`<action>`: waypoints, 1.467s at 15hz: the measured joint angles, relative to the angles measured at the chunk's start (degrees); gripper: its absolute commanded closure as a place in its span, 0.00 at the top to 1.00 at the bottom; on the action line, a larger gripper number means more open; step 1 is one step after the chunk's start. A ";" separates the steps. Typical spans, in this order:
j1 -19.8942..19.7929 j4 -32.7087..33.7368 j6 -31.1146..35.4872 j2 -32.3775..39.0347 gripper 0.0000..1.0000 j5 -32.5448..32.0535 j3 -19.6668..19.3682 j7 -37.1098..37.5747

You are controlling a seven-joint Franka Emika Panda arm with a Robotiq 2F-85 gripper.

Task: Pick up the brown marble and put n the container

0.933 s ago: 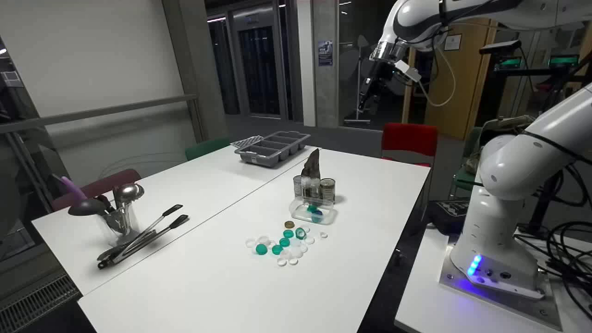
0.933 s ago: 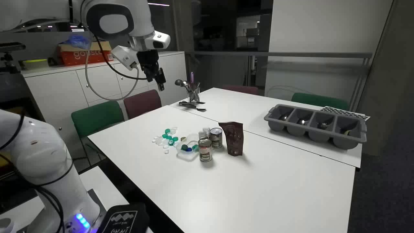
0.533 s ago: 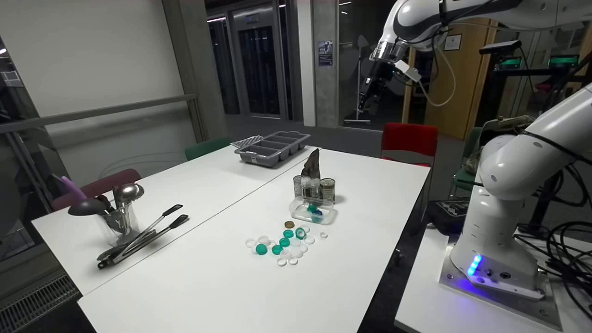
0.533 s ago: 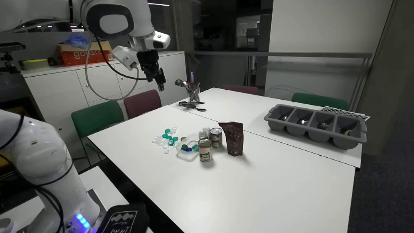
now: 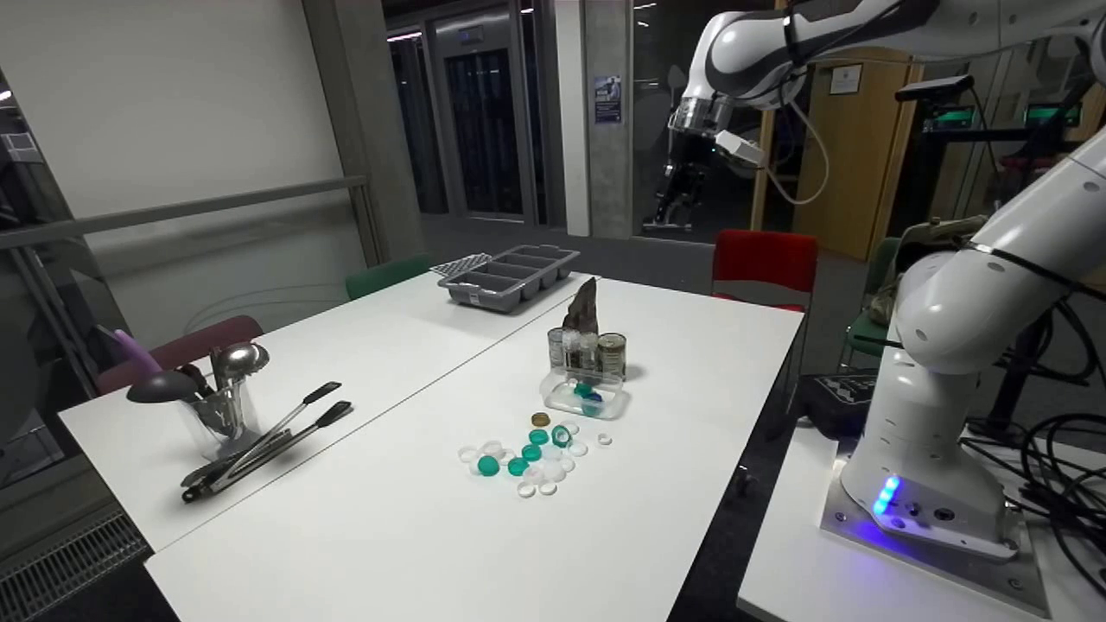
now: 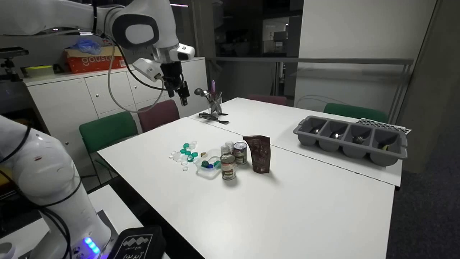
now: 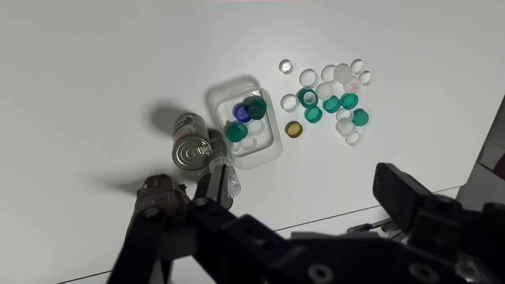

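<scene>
The brown marble shows as a small round amber-brown, cap-like piece [image 7: 294,129] on the white table, also in both exterior views [image 5: 540,420] [image 6: 203,154]. It lies apart from a clear plastic tub [image 7: 258,161] that holds green, blue and white caps; the tub also shows in both exterior views [image 5: 609,413] [image 6: 208,174]. A small dark grey box with a raised flap is not in view. My gripper [image 7: 300,169] is open and empty, high above the table, in both exterior views [image 5: 670,212] [image 6: 178,99].
Loose green caps [image 7: 332,104] and white caps [image 7: 325,91] lie beside the brown piece. Cans [image 6: 228,167], clear bottles [image 7: 230,177] and a brown pouch [image 6: 259,154] stand beside the tub. Tongs [image 5: 259,449], a utensil cup [image 5: 226,423] and a grey compartment tray [image 6: 350,138] are farther off.
The arm and gripper have moved left and slightly down in an exterior view, right and slightly down as seen from elsewhere. The things on the table have not moved.
</scene>
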 measured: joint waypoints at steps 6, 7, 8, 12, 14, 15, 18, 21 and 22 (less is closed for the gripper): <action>1.51 7.83 2.73 15.08 1.00 -2.14 5.19 -4.65; 1.73 9.66 2.73 17.61 1.00 -2.97 6.03 -5.14; 1.90 11.61 2.71 20.20 1.00 -4.04 6.92 -5.35; 2.28 17.99 1.99 28.59 1.00 -7.95 9.79 -5.24; 2.26 17.99 2.03 29.16 1.00 -7.94 9.88 -5.23; 2.20 17.99 2.03 29.09 1.00 -7.94 9.83 -5.23; 2.13 17.99 2.03 28.68 1.00 -7.94 9.76 -5.23; 2.12 17.99 2.03 28.95 1.00 -7.92 9.79 -5.23; 2.11 17.99 2.03 29.16 1.00 -7.84 9.77 -5.26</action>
